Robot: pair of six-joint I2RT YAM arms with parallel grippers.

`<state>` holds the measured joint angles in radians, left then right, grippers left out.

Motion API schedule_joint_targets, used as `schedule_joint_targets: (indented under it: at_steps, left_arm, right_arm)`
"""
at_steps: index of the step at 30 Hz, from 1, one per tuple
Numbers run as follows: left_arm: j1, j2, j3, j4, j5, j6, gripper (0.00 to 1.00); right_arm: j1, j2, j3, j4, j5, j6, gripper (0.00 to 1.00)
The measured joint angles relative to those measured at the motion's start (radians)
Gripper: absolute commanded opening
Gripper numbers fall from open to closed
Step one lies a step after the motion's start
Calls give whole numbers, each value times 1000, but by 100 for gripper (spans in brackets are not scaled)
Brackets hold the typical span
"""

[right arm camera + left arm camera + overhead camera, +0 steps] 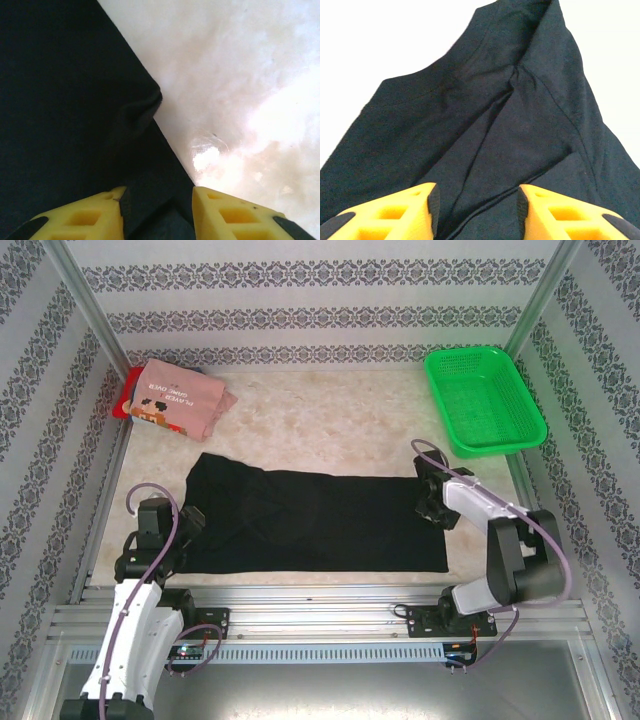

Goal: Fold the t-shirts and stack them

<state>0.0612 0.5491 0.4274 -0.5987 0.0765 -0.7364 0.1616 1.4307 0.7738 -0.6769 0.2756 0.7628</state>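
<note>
"GAME OVER" on pink t-shirt point(185, 400)

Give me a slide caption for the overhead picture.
Left gripper and right gripper, both open, flank a black t-shirt spread on the table; folded pink shirt and green basket behind.

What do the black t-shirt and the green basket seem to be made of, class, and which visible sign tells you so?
The black t-shirt looks like soft knit cloth, perhaps cotton, with a matt finish: it lies limp, with folds and creases. The green basket is probably moulded plastic, slightly glossy: it is a rigid open mesh in one uniform bright colour.
</note>
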Motion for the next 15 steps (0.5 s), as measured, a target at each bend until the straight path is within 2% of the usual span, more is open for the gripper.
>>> schedule_joint_targets:
  at_steps: [5,9,13,15]
  left_arm:
    - [0,-20,68,-60,-58,2,54]
    - [0,23,171,-58,-71,33,59]
    - [-1,151,253,0,23,91,66]
    - [-3,213,269,45,99,122,68]
  right_arm:
    - [-3,-125,1,-22,8,1,51]
    - [-3,-204,3,-27,-5,-16,69]
    - [3,-295,3,22,-97,-84,94]
    - [16,-347,2,70,-166,-131,98]
